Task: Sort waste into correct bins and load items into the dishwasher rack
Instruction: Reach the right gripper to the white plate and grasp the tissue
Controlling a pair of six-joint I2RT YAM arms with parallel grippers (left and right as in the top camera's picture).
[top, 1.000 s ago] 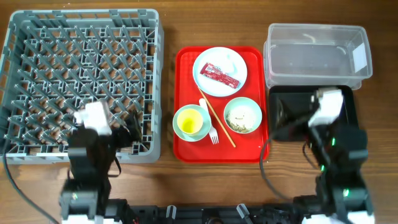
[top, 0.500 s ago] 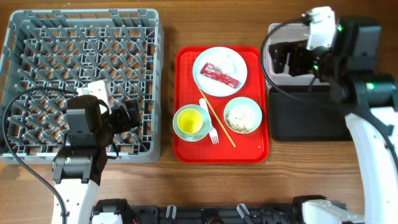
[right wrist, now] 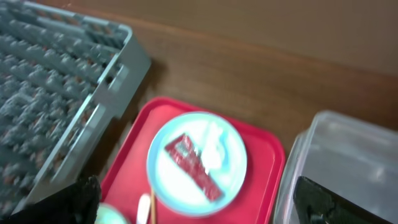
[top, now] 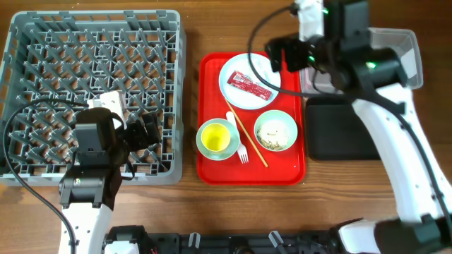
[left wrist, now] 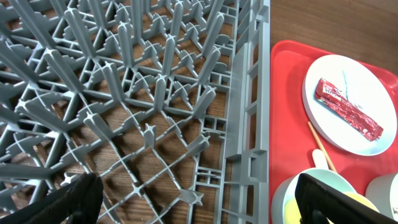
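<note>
The grey dishwasher rack [top: 92, 42] fills the left. On the red serving tray [top: 289, 173] a pale-blue plate [top: 265, 92] holds the red wrapper [top: 248, 85] and a white scrap [top: 265, 68]. One mint bowl [top: 206, 149] holds the yellow cup [top: 215, 139]; the other [top: 276, 131] holds rice-like leftovers. The white fork [top: 236, 141] and chopstick [top: 248, 141] lie between them. My right gripper [top: 282, 58] is open and empty above the plate's right edge; its wrist view, blurred, shows the plate [right wrist: 186, 134] and wrapper [right wrist: 193, 167]. My left gripper [top: 150, 134] is open over the rack's near right corner [left wrist: 249, 143].
The clear tub [top: 395, 60] stands at the back right, with the black tray [top: 339, 130] in front of it. The right arm reaches across both. Bare wood lies behind the red tray and along the front edge.
My right arm has swung left from over the clear tub to above the plate, still open. My left arm has not moved in the last half second.
</note>
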